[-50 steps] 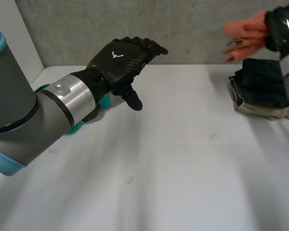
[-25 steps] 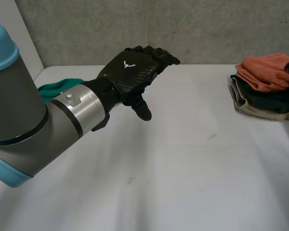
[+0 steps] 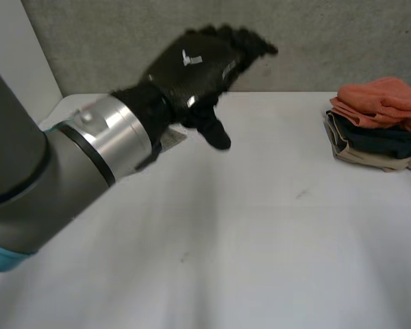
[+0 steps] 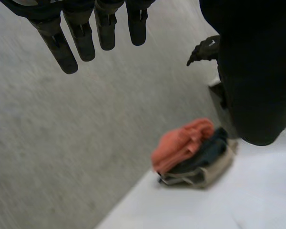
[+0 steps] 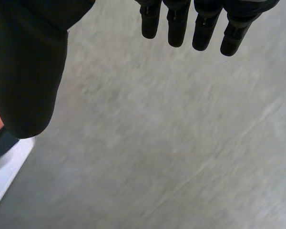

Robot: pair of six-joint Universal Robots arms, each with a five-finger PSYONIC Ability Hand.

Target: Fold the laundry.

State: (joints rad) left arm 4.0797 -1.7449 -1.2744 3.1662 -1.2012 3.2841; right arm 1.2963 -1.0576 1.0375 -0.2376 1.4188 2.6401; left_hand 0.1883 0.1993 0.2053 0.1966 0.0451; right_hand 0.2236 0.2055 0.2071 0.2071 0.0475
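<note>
One stack of folded laundry point(image 3: 377, 133), orange topmost, long side along the wall point(image 3: 294, 41), left hand point(image 3: 192, 68) and right hand point(image 5: 28, 71) straight-fingered, empty.

No readable txt; only small white logo mark point(image 3: 190, 58) on back of left hand point(image 3: 207, 68).

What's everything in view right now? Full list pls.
orange garment: 1, orange, folded, top of the stack at the table's far right
dark garment: 1, dark blue-black, folded, middle of the stack
beige garment: 1, beige, folded, bottom of the stack
table: 1, white, under the stack
wall: 1, grey, behind the table
left arm: 1, grey, over the table's left side
left hand: 1, black, above the table, fingers straight, holding nothing
right hand: 1, black, fingers straight, holding nothing
</note>
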